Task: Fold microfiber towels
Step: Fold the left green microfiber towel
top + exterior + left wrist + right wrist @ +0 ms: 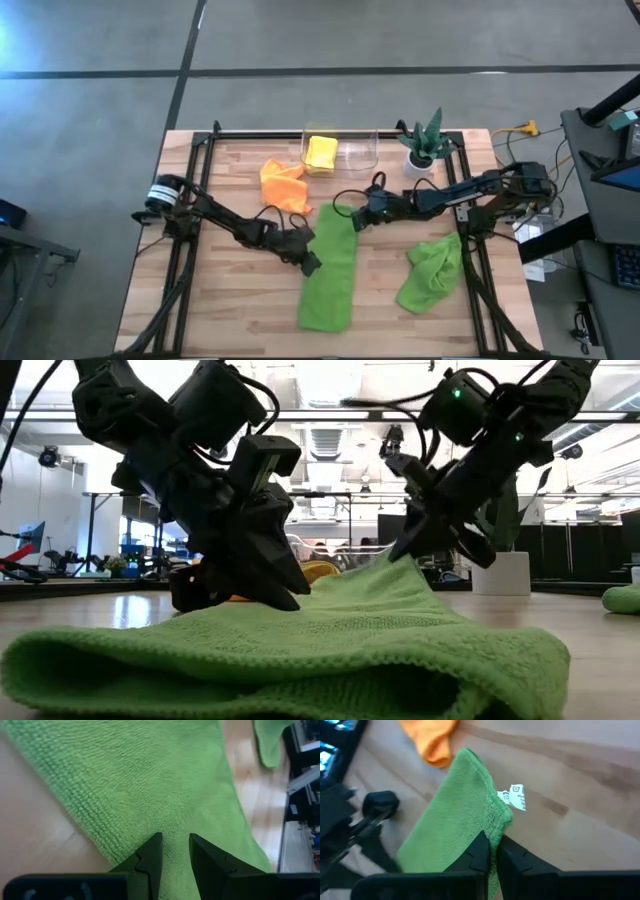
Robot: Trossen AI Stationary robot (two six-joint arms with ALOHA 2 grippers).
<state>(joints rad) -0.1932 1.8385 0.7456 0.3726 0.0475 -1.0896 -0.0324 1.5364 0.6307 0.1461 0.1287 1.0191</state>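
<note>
A lime green towel [330, 270] lies mid-table as a long doubled strip running from near to far. My left gripper [310, 263] is shut on it at its left long edge, about halfway along. My right gripper [352, 220] is shut on the strip's far end, which is raised off the wood [400, 565]. A second green towel [432, 272] lies crumpled at the right. An orange towel [283, 185] lies bunched at the far left. A yellow towel [321, 152] rests in a clear box. My left gripper pinches a bit of the green towel beside its left long edge [175, 827] between its two fingers, which slant down from the table's left. The cloth there lies on the table. One layer or several, I cannot tell. My right gripper pinches the towel's far end at its edge [495, 827], close to the white tag [516, 797], between shut fingers slanting down from the table's right. That end is lifted clear and slopes down to the rest of the strip, which lies on the table.
A clear box [355, 150] and a spiky plant in a white pot [425, 145] stand at the far edge. Black frame rails run along the table's left and right sides. Bare wood shows at the near left.
</note>
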